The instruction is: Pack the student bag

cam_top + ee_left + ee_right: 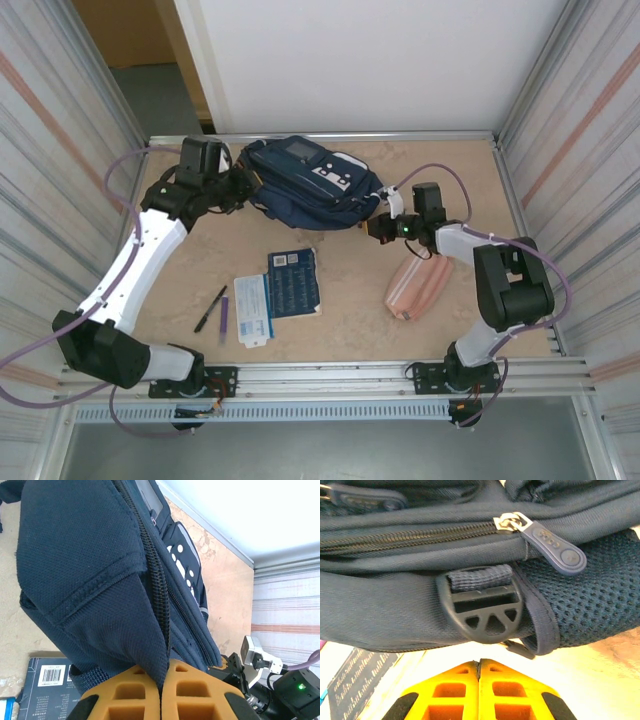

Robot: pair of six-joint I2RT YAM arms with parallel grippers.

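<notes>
While the large navy-blue fabric student bag [310, 182] lies on its side at the far middle of the beige speckled table [350, 335], an arm stands at each end of it. At the bag's left end, the left gripper [162, 692] has its orange fingers pressed together on a fold of the navy fabric, just where the dark zip track [156, 580] runs down between them, so it has hold of the bag. At the bag's right end, the right gripper [480, 680] is closed with its yellow-orange fingers meeting. I can see nothing between them. Its tips sit just near of a round dark plastic strap buckle [482, 612] and a navy rubber zip pull [555, 547] on the bag's side. Near of the bag, at mid-table, lies a dark blue book with a barcode [294, 282]. A white and blue booklet [252, 310] overlaps its left edge. Left of those are a black pen [210, 309] and a purple pen [224, 320], close together. A small pink pouch [418, 287] lies to the right, near of the right gripper.
</notes>
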